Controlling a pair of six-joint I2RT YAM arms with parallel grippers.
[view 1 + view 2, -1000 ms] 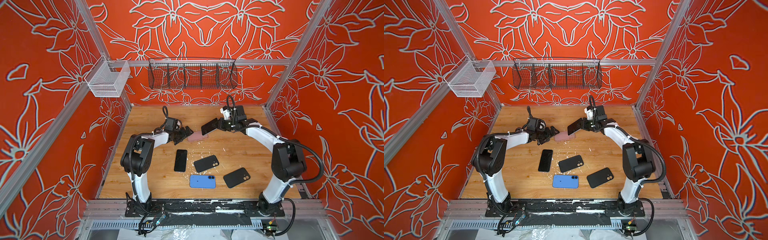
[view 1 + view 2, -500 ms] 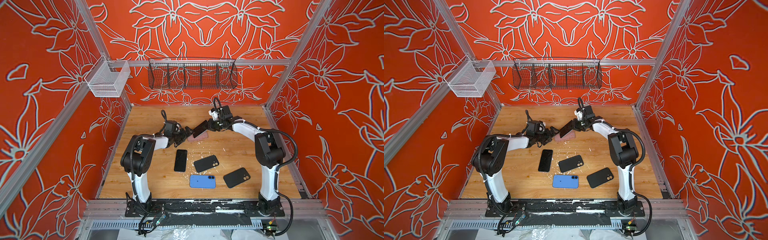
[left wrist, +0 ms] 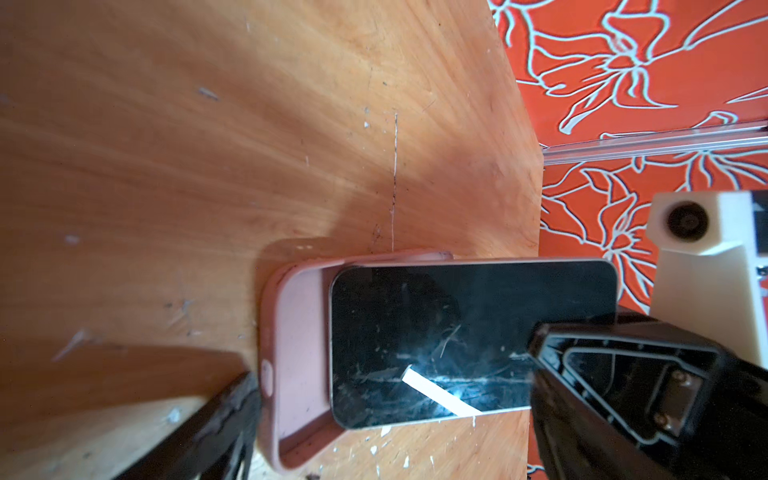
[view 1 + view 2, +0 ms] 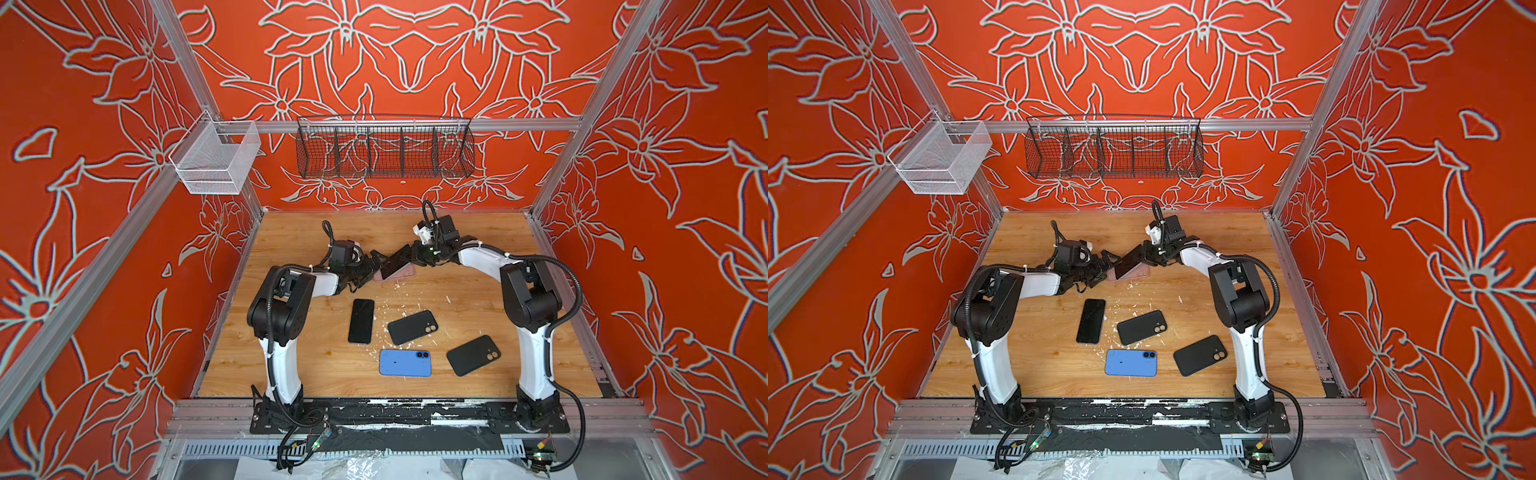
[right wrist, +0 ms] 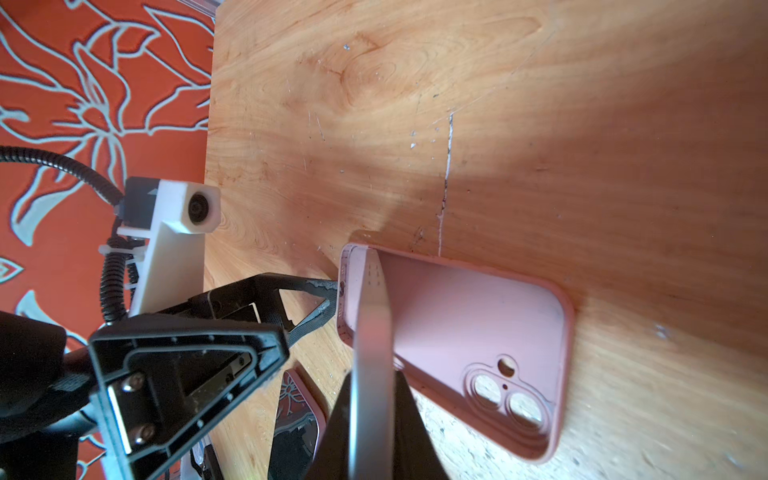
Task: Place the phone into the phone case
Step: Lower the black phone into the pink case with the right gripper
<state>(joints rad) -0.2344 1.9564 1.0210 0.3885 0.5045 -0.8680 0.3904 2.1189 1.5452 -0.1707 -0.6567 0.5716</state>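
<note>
A pink phone case (image 4: pixel 406 273) (image 4: pixel 1140 272) lies open side up on the wooden table, towards the back. My right gripper (image 4: pixel 415 257) (image 4: pixel 1148 257) (image 5: pixel 370 415) is shut on a black phone (image 4: pixel 394 264) (image 4: pixel 1128 264) (image 3: pixel 457 332) held at a slant. The phone's lower end sits inside the case (image 3: pixel 299 332) (image 5: pixel 457 324) and its gripped end is raised. My left gripper (image 4: pixel 372 268) (image 4: pixel 1106 266) is open at the case's left end. One of its fingers (image 3: pixel 232 415) (image 5: pixel 320 291) touches that end wall. In the right wrist view the phone (image 5: pixel 372 332) shows edge-on.
Nearer the front lie a bare black phone (image 4: pixel 360 320), two phones in black cases (image 4: pixel 412 327) (image 4: pixel 473 354) and a blue one (image 4: pixel 405 363). White flecks litter the table. A black wire basket (image 4: pixel 384 149) and a white mesh basket (image 4: pixel 216 162) hang on the walls.
My right gripper has carried the phone left and down until its lower end reached the pink case. The left gripper has stayed open at the case's end.
</note>
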